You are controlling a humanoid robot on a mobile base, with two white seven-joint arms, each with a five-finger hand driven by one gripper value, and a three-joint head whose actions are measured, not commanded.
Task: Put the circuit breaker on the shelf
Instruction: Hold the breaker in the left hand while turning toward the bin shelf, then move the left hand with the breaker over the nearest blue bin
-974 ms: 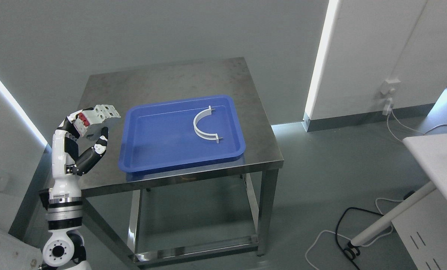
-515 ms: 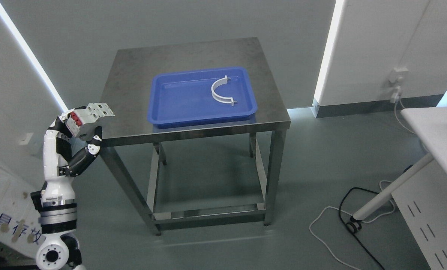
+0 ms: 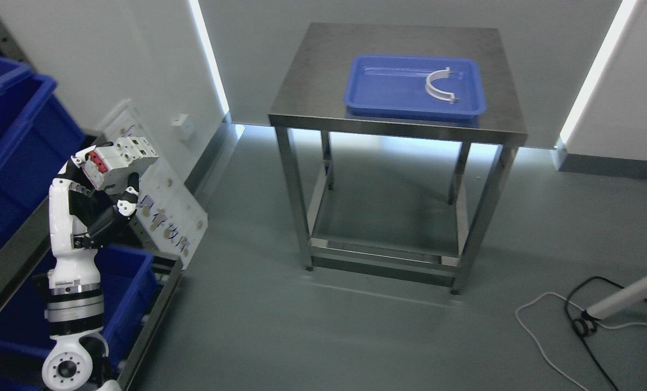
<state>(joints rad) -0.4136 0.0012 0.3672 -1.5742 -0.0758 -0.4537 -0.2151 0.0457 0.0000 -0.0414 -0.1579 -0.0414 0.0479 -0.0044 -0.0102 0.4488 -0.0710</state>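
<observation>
White plastic with a red switch face, the circuit breaker (image 3: 120,161) sits clamped in the left hand (image 3: 103,187), at nine o'clock in the head view. Blue shelf bins (image 3: 14,130) lie behind it; a steel table (image 3: 323,65) with a blue tray (image 3: 388,89) stands well apart at one o'clock.

The left arm rises upright at lower left, its hand (image 3: 103,187) raised, fingers curled closed.
</observation>
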